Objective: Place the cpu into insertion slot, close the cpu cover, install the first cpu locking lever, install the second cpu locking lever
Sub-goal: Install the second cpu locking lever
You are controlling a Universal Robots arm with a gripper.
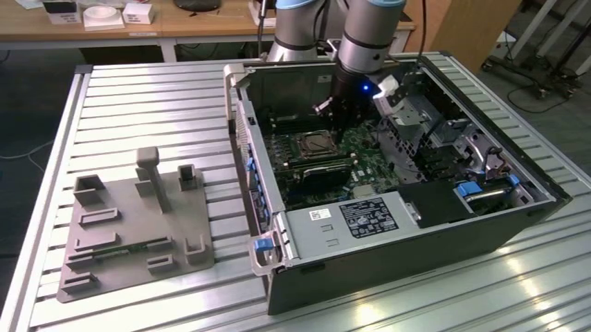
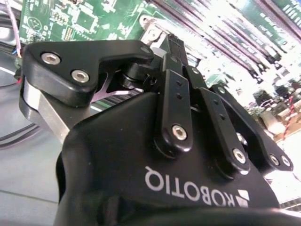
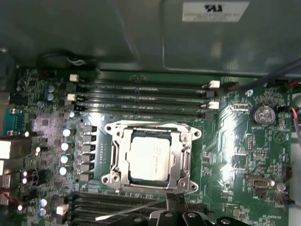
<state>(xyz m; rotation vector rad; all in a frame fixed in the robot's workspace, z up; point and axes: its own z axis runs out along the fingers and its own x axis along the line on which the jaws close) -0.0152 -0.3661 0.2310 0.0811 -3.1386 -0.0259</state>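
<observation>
In the first wrist view the cpu [image 3: 149,159] lies flat in the insertion slot [image 3: 111,178], its silvery top showing. The cpu cover [image 3: 184,160] is down around it as a metal frame. One thin locking lever [image 3: 141,124] runs along the slot's far side. Another thin silvery lever [image 3: 128,212] slants away from the slot's near edge, right beside my fingertips. My gripper [image 3: 175,201] looks shut with nothing in it and sits at that near edge. In the exterior view the gripper [image 1: 334,114] hangs inside the case just at the slot's right side.
The open computer case [image 1: 517,228] lies on a slatted metal table [image 1: 148,90], with a grey power-supply box [image 1: 360,218] at its front. Black memory slots [image 3: 141,94] flank the socket. A grey fixture plate [image 1: 129,235] stands at the exterior view's left.
</observation>
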